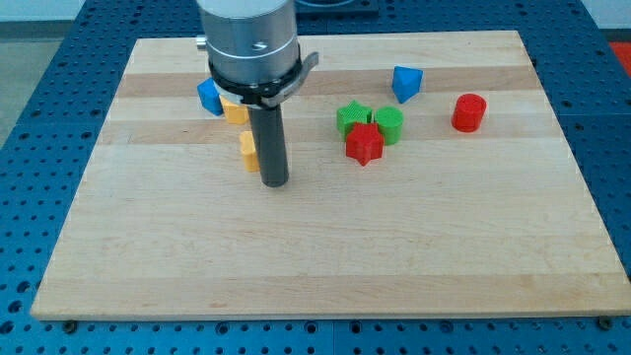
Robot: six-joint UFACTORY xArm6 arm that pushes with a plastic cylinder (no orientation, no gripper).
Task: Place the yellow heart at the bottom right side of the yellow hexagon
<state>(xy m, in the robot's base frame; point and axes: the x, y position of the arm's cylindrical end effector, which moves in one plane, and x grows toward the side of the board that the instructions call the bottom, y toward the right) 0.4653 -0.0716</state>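
Presumably light and rigid, the yellow heart (pixel 248 150) should slide readily on the smooth board (pixel 325 256) but may spin if pushed off-centre; no grasp is possible, since the arm ends in a bare rod with no jaws to open or close. Only part of the heart shows, touching my tip (pixel 273 183) at its 10 o'clock side, so its shape cannot be confirmed. At 12 o'clock from the heart, a second yellow block, probably the yellow hexagon (pixel 235 108), sits half hidden under the arm, beside a blue block (pixel 209 96). Toward 2 o'clock cluster a green star (pixel 351 117), green cylinder (pixel 389 123) and red star (pixel 364 144); beyond lie a blue wedge (pixel 405 83) and red cylinder (pixel 469 111). No containers appear.
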